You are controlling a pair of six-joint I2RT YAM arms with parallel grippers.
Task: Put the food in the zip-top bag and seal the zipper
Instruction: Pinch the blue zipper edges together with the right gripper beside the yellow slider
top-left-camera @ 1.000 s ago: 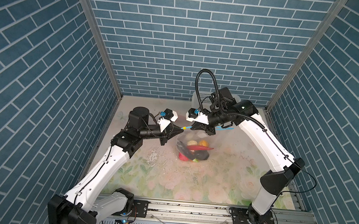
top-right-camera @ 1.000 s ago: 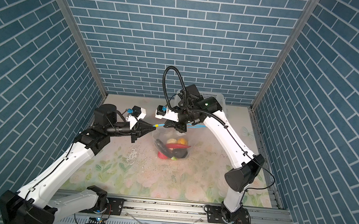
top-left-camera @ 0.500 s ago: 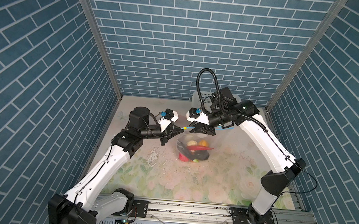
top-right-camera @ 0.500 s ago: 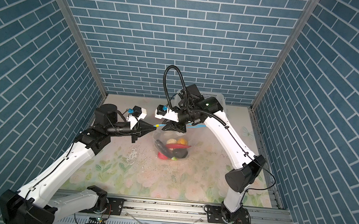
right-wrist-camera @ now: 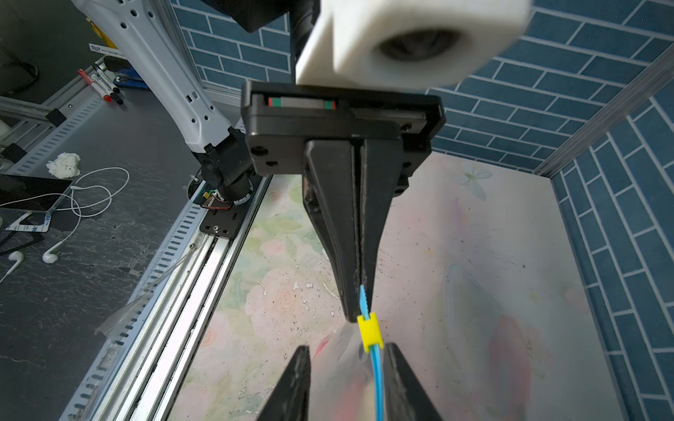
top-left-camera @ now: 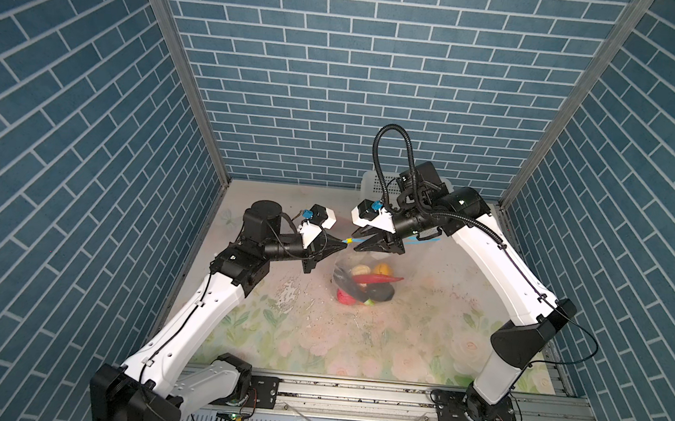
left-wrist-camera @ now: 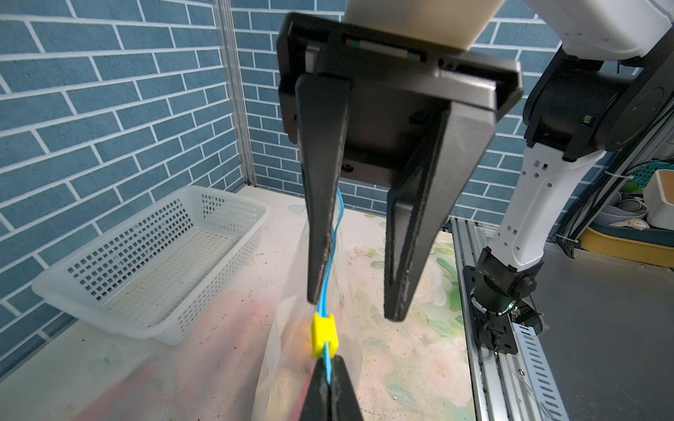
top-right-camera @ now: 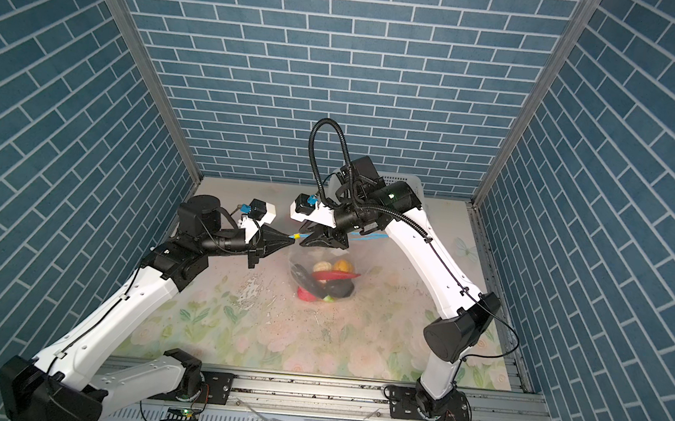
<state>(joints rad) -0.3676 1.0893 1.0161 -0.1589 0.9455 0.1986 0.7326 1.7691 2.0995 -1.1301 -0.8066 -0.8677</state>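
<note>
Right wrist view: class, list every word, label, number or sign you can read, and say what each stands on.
No text can be read.
White label above the pens: dark print, too small and blurred to read.
Blue-edged card beside the phone: no legible print.

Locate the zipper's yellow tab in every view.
Top view: yellow tab between left tool and right tool.
Top view: tab in the same gap.
Left wrist: tab just past the left tool's tips.
Right wrist: tab beside the left tool's tips.
Shared landmark: blue zipper through it.
</note>
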